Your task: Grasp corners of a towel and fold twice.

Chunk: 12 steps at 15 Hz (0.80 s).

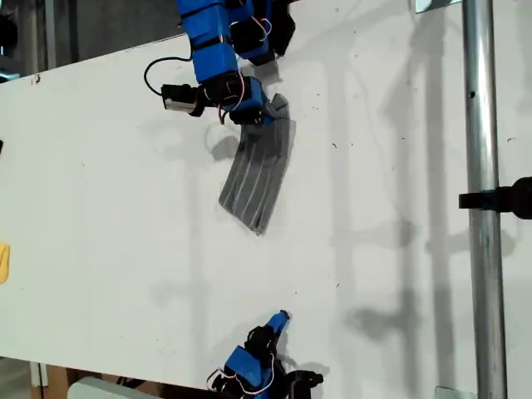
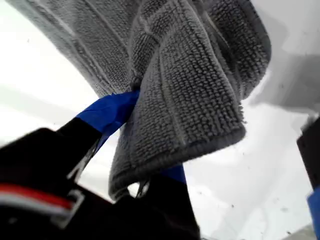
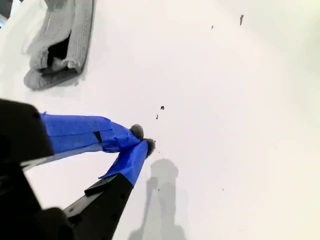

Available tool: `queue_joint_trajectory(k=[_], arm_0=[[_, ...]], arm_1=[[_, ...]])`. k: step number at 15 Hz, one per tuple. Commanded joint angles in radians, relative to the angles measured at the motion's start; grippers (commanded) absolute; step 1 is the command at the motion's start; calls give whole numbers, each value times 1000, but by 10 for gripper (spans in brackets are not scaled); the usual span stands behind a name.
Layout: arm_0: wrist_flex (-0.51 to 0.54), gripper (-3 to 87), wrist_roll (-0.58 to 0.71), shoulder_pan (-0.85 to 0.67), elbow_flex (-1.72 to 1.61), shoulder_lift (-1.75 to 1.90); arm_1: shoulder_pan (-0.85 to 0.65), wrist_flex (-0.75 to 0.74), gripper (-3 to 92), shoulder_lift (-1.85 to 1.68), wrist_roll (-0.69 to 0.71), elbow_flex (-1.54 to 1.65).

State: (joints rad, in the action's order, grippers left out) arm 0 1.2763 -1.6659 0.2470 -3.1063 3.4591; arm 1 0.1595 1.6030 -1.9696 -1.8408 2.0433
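Our first gripper (image 1: 264, 110) is clamped on one end of the towel (image 1: 259, 173), whose long axis trails away from those jaws toward our second gripper (image 1: 281, 318), pinched closed on nothing, well apart from it.

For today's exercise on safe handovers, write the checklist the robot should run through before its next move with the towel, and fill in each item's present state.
1. My first gripper holds the towel: ok, cloth is clamped between the blue fingers.
2. Towel folded into a narrow strip: ok, it lies as a long, layered band in the exterior view.
3. Edges lined up: not ok, the held end is bunched and rumpled.
4. My second gripper free: ok, shut on nothing, apart from the towel.
5. Table around the towel free of other things: ok.
6. Held part is a corner: cannot tell.
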Motion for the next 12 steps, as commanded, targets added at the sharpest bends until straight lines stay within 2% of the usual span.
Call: queue_joint_trajectory(k=[1, 2, 4, 6, 7, 8, 9, 10, 11, 12], arm_0=[[-8, -26, -44, -35, -12, 9], [15, -26, -104, -52, -12, 9], [17, -24, -132, -64, -12, 9], [17, -24, -115, -66, -12, 9], [17, -24, -98, -66, -12, 9], [17, -24, -64, -66, -12, 9], [17, -24, -25, -66, -12, 9], [17, -24, 12, -66, -12, 9], [17, -24, 44, -66, -12, 9], [17, -24, 64, -66, -12, 9]], arm_1=[[-2, 106, -2, 3, 25, -236], [-81, 5, -2, 112, 150, -324], [-195, -276, -2, 356, 339, -500], [-242, -445, -3, 546, 420, -675], [-261, -540, -3, 566, 426, -664], [-275, -611, 75, 565, 425, -623], [-276, -637, 373, 552, 437, -609], [-281, -675, 381, 505, 477, -592], [-296, -695, 299, 453, 503, -578], [-328, -710, 284, 402, 508, -541]])
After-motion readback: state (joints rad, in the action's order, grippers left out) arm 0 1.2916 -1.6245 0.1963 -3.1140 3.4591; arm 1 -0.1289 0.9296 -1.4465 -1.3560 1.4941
